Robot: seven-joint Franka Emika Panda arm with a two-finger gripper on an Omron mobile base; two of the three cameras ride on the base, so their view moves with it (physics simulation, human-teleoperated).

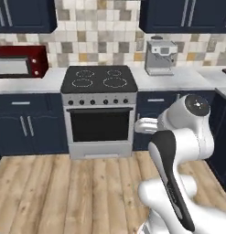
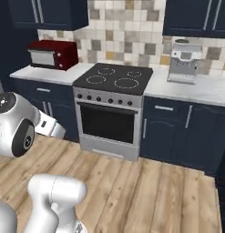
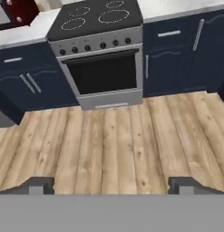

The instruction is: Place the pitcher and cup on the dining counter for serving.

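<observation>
Your claw [image 3: 111, 185] hangs over bare wood floor [image 3: 113, 140], its 2 tips wide apart and gripping nothing. Ahead sit the oven [image 1: 99, 121] and the worktop [image 1: 178, 78] (coffee machine [image 1: 160, 56], red microwave [image 1: 20, 61]). Pitcher, cup and dining counter aren't in sight; drive on blindly and you risk bumping cabinets.

All 3 views face stove [image 1: 99, 80], hand view lowest.

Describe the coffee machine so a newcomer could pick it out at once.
Start at the stove with its black cooktop, set in the middle of the wall of navy cabinets. Follow the white counter to its right: the coffee machine stands there against the tiled wall. It is a boxy silver appliance, unlike the red microwave on the stove's other side.
</observation>
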